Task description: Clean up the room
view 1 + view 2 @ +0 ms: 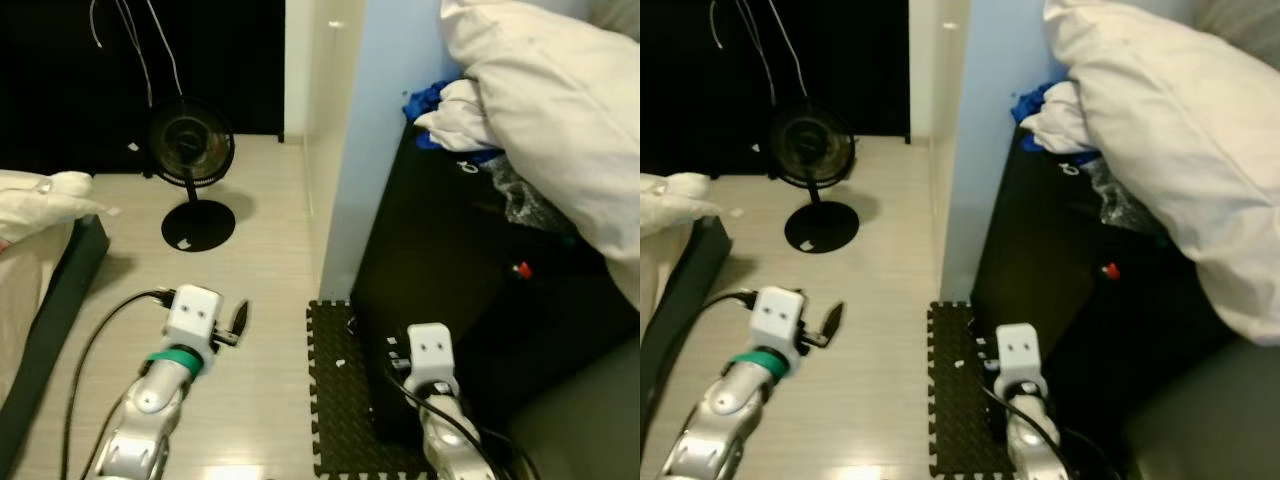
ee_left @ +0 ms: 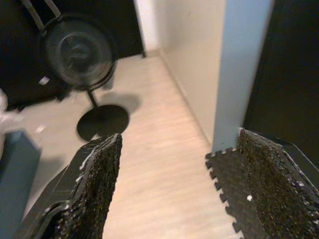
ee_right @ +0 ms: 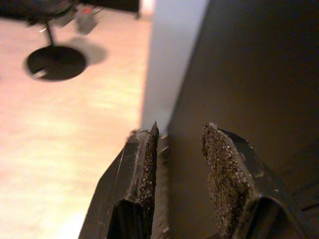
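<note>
Both the left gripper (image 2: 174, 189) and right gripper (image 3: 179, 164) hang spread and empty above the floor, while the white bedding (image 1: 560, 120) heaped on the black cabinet (image 1: 450, 290) looks soft, light and bulky, best pinched at a fold

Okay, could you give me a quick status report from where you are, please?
Left gripper open, empty, over bare floor. Right gripper open, empty, low beside black cabinet. White bedding heaped on cabinet, untouched. Standing fan ahead.

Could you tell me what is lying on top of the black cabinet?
On the black cabinet lie a large white pillow, white cloth over blue cloth, and crinkled clear plastic. What the pillow covers is hidden.
</note>
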You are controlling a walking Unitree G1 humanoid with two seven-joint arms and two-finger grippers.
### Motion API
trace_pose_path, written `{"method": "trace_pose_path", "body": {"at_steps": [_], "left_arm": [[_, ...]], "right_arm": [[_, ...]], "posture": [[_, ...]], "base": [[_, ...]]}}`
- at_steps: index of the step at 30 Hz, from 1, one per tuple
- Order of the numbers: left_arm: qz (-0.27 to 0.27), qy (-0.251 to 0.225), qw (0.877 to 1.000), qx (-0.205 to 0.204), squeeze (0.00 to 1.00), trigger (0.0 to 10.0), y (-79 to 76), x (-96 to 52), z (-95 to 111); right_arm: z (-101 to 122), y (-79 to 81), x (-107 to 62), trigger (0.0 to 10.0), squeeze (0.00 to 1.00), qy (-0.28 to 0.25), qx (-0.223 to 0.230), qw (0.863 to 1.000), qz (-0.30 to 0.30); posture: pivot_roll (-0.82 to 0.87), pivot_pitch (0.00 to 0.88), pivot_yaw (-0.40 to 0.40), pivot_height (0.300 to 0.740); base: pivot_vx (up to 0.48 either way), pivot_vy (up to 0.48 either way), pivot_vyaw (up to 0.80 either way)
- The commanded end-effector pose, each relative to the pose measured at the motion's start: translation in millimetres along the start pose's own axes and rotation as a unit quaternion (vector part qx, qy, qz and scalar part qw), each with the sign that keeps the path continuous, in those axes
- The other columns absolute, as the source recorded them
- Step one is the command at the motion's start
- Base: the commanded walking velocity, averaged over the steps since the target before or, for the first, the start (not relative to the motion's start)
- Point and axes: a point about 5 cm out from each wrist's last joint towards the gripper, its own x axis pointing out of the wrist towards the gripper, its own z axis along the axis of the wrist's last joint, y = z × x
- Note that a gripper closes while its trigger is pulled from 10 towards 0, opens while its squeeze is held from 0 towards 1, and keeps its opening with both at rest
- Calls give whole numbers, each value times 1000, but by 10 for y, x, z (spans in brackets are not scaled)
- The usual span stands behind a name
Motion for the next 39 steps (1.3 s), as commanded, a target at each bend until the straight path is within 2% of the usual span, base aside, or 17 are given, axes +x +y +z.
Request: {"method": "trace_pose_path", "body": {"at_steps": [1,9,16,39], "left_arm": [[-3,17,1000,1,0,10000,-22,-20,-64],[-3,20,1000,3,0,10000,-29,-22,-68],[-3,22,1000,2,0,10000,-32,-25,-71],[-4,24,1000,4,0,10000,-30,-29,-80]], "right_arm": [[-41,-16,-14,10000,0,11,3,1000,0],[-30,35,-24,10000,0,11,14,1000,21],[-6,42,-30,10000,0,4,6,1000,28],[8,45,-34,10000,0,6,19,999,29]], "posture": [[114,0,39,740],[115,0,37,740],[114,0,36,740],[112,0,35,740]], "base": [[0,0,800],[0,0,800],[0,0,800],[0,0,800]]}}
